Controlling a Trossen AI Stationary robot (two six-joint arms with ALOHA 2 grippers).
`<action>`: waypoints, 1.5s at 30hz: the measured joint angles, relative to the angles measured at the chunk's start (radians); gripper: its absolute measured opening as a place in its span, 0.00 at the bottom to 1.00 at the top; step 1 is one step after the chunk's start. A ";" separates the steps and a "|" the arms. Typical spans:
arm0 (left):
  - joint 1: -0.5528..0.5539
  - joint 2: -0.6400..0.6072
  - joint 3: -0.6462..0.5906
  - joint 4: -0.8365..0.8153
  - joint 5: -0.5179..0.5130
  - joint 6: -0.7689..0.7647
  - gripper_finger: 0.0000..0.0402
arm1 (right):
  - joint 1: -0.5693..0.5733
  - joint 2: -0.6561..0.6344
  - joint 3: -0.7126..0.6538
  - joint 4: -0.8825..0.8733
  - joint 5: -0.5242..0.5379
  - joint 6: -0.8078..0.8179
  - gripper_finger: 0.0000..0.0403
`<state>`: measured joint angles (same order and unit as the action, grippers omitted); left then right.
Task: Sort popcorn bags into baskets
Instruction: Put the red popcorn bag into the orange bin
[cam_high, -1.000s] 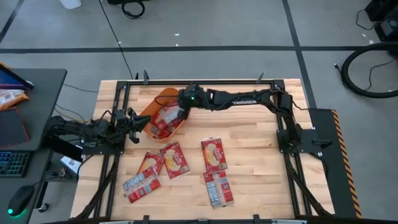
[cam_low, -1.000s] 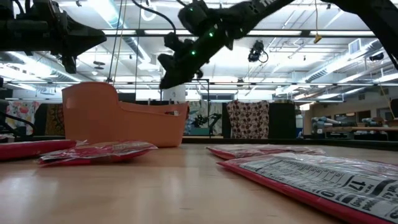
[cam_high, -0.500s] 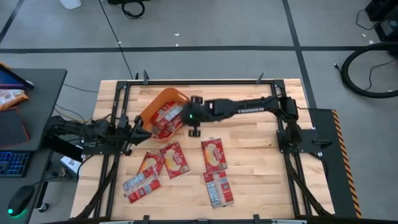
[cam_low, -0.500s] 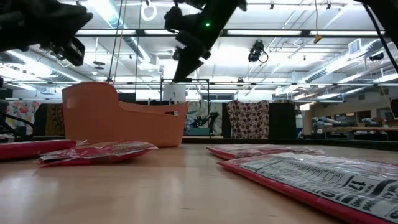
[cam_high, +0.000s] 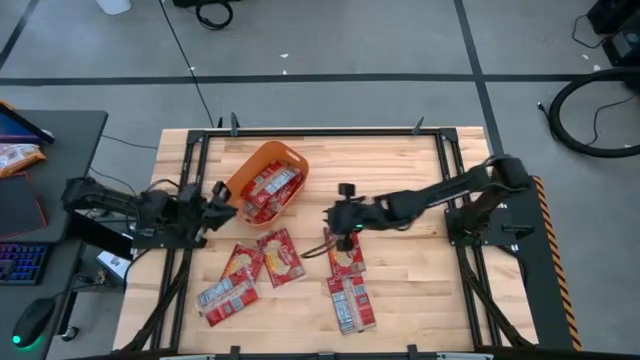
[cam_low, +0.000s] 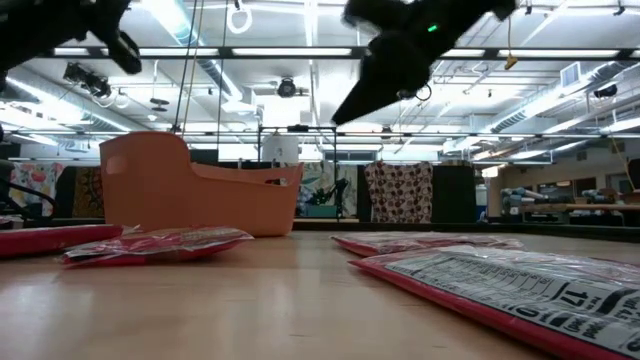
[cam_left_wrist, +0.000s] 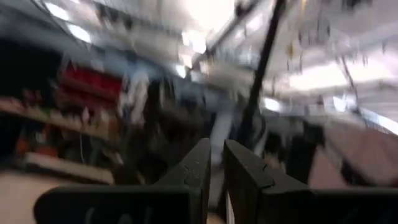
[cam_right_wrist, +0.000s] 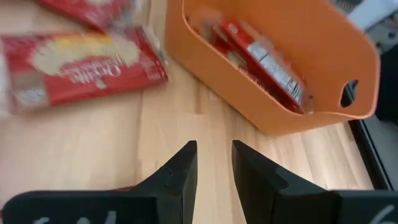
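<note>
The big room behind has bright ceiling lights (cam_low: 200, 52) in long rows and patterned cloths (cam_low: 398, 190) hanging far back. Around the work area is a grey floor (cam_high: 330, 40) with dark lines, and a dark desk (cam_high: 50, 170) stands off to the left.

The wooden tabletop (cam_high: 400, 290) has a black frame (cam_high: 320, 131) around it.

The left arm (cam_high: 110, 205) lies along the left edge. The left gripper (cam_high: 222, 207) sits just beside the basket, with its jaws almost closed and only a thin gap between them, holding nothing. The right arm (cam_high: 450, 195) reaches in from the right. The right gripper (cam_high: 333, 217) hangs over the tabletop just by a packet's end, between the basket and the loose packets. Its jaws are a little way open and empty.

The orange basket (cam_high: 240, 178) stands near the back left and has red popcorn bags (cam_high: 265, 190) inside.

Five more bags lie flat in front: two side by side (cam_high: 265, 258), one lower left (cam_high: 226, 298), one under the right gripper (cam_high: 345, 248) and one nearest the front (cam_high: 352, 305).

Only the top view shows all the bags at once. The low view shows the basket's tall wall (cam_low: 190, 200) but hides what is in it. The right wrist view looks into the basket (cam_right_wrist: 298, 81) and shows a handle hole (cam_right_wrist: 348, 92) in its side. The left wrist view is blurry and shows only the room.
</note>
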<state>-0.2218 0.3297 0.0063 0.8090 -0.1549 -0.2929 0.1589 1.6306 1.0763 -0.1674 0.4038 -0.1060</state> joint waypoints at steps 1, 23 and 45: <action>0.001 0.015 0.001 0.055 -0.022 0.012 0.12 | 0.005 -0.034 -0.036 0.035 0.000 0.002 0.26; -0.047 0.626 0.579 -0.718 -0.032 -0.201 0.12 | 0.083 -0.358 -0.574 0.660 -0.003 -0.073 0.26; -0.345 1.120 1.132 -1.634 -0.101 -0.406 0.24 | 0.084 -0.357 -0.587 0.628 -0.005 -0.043 0.26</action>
<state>-0.5672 1.4494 1.1381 -0.8250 -0.2556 -0.6985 0.2432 1.2732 0.4892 0.4609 0.3988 -0.1490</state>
